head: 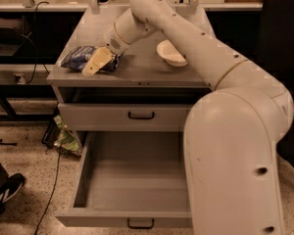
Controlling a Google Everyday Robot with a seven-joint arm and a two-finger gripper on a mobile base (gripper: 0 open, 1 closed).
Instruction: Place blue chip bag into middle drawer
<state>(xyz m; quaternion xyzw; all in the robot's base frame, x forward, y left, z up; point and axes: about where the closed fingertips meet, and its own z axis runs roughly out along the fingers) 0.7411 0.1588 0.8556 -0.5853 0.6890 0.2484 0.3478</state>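
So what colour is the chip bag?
Dark blue with white bits. The camera view shows the chip bag on the cabinet, the tool at it.

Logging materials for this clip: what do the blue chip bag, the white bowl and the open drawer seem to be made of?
Blue chip bag: thin foil or plastic film, judging by its crinkles and glints. White bowl: smooth plain white, ceramic or plastic; cannot tell which. Middle drawer: flat grey painted sheet with thin straight walls, probably metal. The gripper is over the bag's middle.

Speckled floor [24, 153], black cable [52, 180], grey cabinet [152, 73], dark shelving [12, 33] behind, warm light.
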